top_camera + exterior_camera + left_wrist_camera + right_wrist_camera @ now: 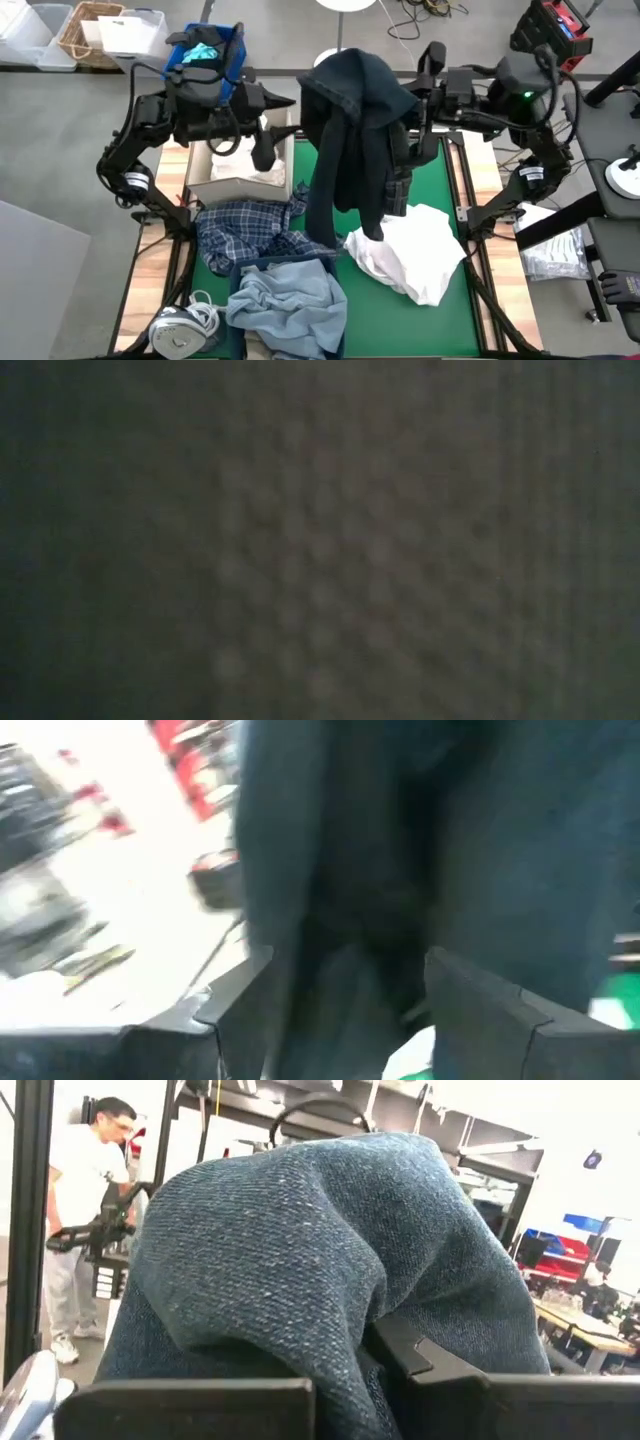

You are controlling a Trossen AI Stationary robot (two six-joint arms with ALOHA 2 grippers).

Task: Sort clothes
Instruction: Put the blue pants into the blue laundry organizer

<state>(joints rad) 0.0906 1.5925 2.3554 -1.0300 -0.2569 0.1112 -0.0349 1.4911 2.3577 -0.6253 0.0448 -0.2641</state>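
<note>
Here, the dark navy piece (352, 120) hangs lifted above the green table (455, 200), draped between my two arms and trailing down toward the white shirt (415, 250). My right gripper (345, 1370) is clamped on its fabric, cloth bunched over the fingers. My left gripper (330, 1010) is open beside the same garment. Nearer the front edge lie the plaid shirt (245, 235) and light blue denim (290, 305). More white clothing sits in a box (200, 175). A person (85, 1210) stands beyond the table.
</note>
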